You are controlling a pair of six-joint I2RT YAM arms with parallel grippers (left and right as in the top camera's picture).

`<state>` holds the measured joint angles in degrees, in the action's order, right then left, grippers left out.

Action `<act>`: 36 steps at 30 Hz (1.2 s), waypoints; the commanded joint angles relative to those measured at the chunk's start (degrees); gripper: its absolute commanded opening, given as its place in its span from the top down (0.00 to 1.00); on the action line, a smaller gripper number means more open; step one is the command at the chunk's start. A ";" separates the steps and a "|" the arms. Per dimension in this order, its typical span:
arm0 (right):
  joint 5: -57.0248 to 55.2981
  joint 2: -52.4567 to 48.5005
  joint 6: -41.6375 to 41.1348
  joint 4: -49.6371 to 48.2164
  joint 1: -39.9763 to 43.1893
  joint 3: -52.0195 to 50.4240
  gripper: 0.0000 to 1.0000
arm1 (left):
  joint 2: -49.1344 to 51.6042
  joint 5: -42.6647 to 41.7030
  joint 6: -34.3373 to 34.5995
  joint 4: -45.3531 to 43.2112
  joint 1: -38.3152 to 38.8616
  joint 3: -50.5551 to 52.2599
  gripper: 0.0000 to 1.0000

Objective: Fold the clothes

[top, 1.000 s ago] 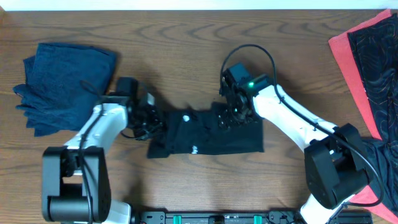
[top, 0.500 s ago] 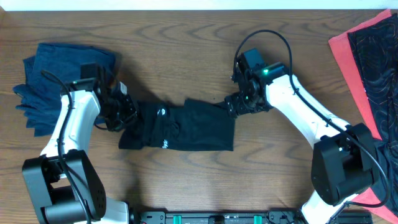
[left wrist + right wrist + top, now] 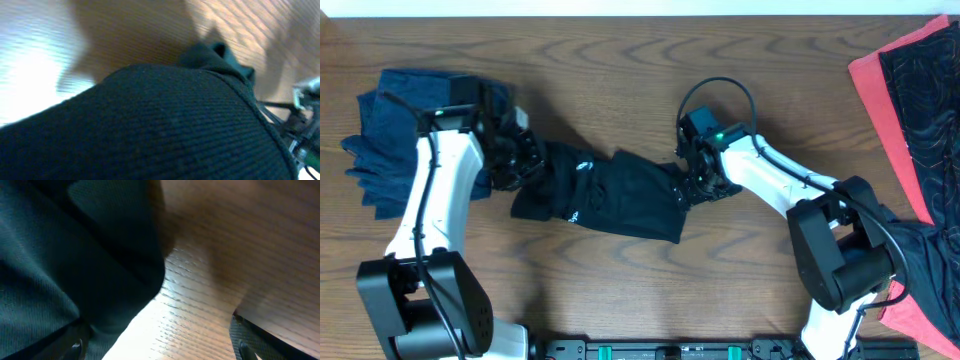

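Note:
A black garment (image 3: 620,195) lies folded in a long band across the middle of the table. My left gripper (image 3: 520,165) is at its left end, shut on the cloth and holding it by the blue pile. The black cloth (image 3: 150,125) fills the left wrist view and hides the jaws. My right gripper (image 3: 688,188) is at the garment's right edge, low over the table. In the right wrist view its fingers (image 3: 160,345) are wide apart over bare wood, with the black cloth (image 3: 75,255) against the left finger.
A pile of folded dark blue clothes (image 3: 420,130) lies at the far left, right behind my left gripper. A red cloth with a black patterned one on it (image 3: 910,110) lies along the right edge. The table is brown wood (image 3: 620,70).
My left gripper moved left and up toward the blue pile, dragging the black garment with it. My right gripper came down at the garment's right edge and is still open.

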<state>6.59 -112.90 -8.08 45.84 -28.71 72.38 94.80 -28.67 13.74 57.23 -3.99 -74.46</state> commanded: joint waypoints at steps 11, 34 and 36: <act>-0.17 -4.92 0.90 0.46 -1.25 -1.44 0.12 | 0.28 13.97 10.40 -6.60 28.52 -3.41 0.93; -0.17 -4.92 0.90 2.19 -1.25 -1.44 0.09 | -1.36 25.73 12.63 -6.97 40.02 -4.79 0.51; -0.17 -4.92 0.90 2.19 -1.25 -1.44 0.08 | -4.42 25.75 11.08 -7.30 40.00 -5.07 0.47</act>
<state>6.35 -113.54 -7.99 47.33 -29.08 73.34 95.98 -4.10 26.76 50.24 36.16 -76.71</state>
